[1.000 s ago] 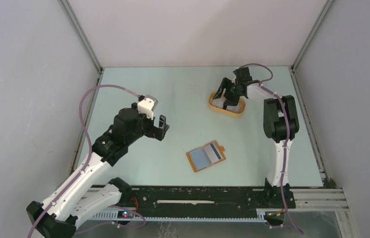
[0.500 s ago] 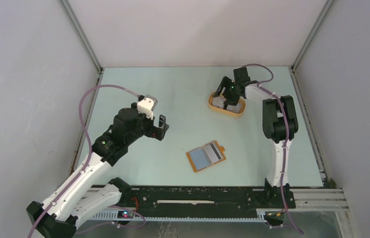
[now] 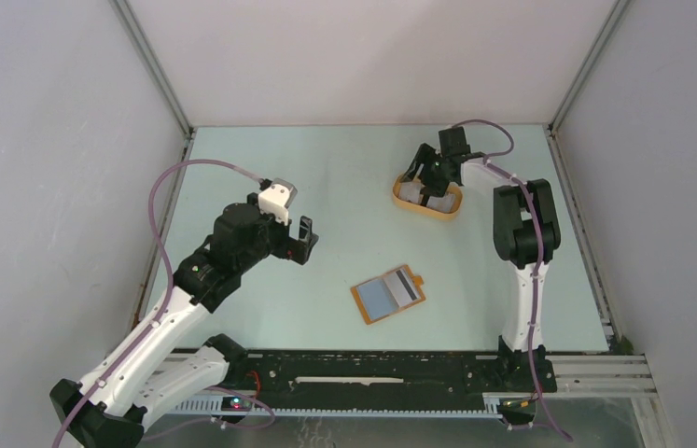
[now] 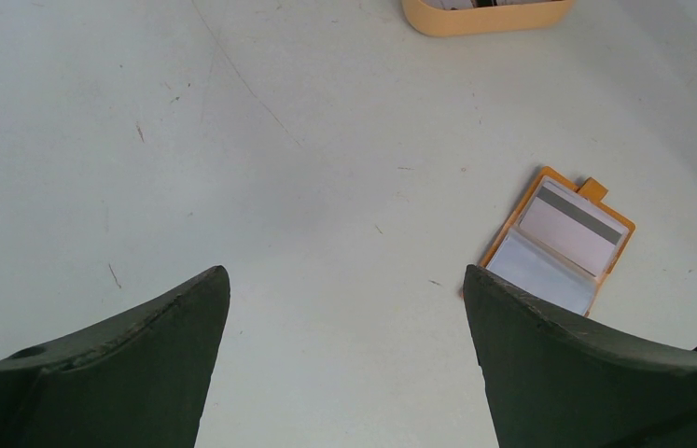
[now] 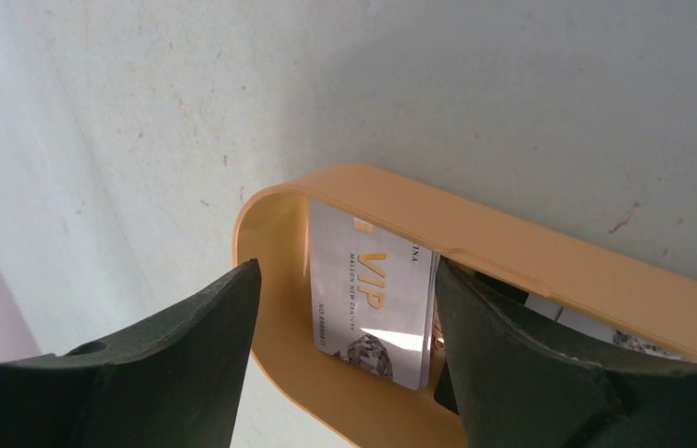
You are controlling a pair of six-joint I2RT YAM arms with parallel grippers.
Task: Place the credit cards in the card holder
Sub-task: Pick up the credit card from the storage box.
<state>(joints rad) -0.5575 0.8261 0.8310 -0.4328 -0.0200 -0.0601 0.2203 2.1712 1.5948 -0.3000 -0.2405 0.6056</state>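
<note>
The orange-brown card holder lies open on the table. It holds a bluish card and a pale card with a dark stripe. It also shows in the left wrist view. My left gripper is open and empty, up and to the left of the holder, with bare table between its fingers. My right gripper is open over the oval orange tray. In the right wrist view its fingers straddle a white VIP card that lies in the tray's end. More cards lie further in.
Grey walls with metal corner posts close the table at the back and both sides. The tray sits at the back right near the right arm's upper link. A black rail runs along the near edge.
My right gripper has shifted slightly over the tray. The left arm and the card holder have not moved.
</note>
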